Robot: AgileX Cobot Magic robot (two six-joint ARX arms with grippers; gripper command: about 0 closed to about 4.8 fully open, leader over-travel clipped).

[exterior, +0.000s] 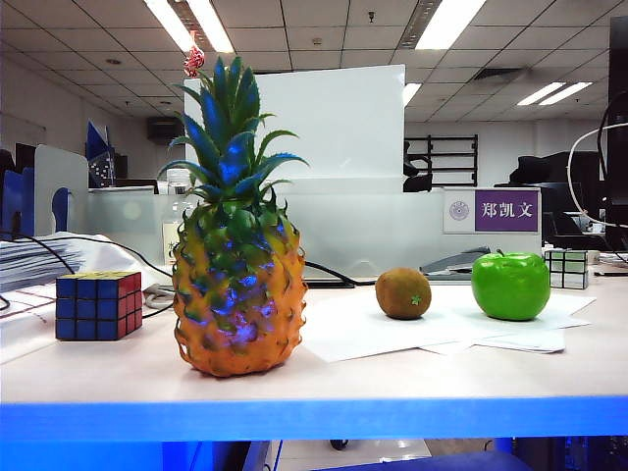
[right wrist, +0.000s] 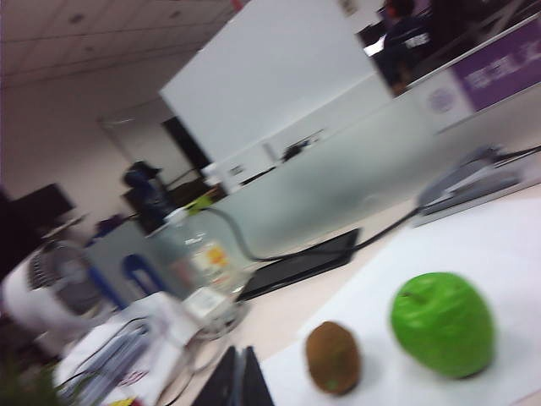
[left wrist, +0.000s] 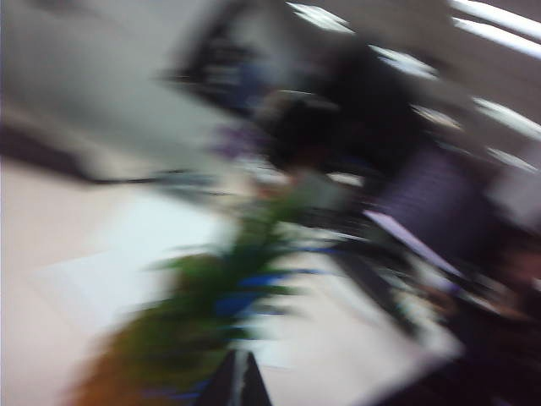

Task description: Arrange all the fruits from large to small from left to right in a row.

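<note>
Bright ceiling strip lights [exterior: 446, 22] light the exterior view sharply, with bluish glare on the pineapple [exterior: 238, 285] and soft shadows on the white paper [exterior: 343, 329], while the left wrist view is heavily motion-smeared and the right wrist view mildly soft.

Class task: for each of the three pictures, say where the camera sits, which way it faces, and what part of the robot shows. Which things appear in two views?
Exterior: low at the table edge, facing pineapple, kiwi, apple; no robot shows.
Left wrist: blurred, over the pineapple's crown; left gripper at the edge.
Right wrist: tilted, facing kiwi and apple; right gripper, fingers shut.
Shared: all three fruits.
</note>
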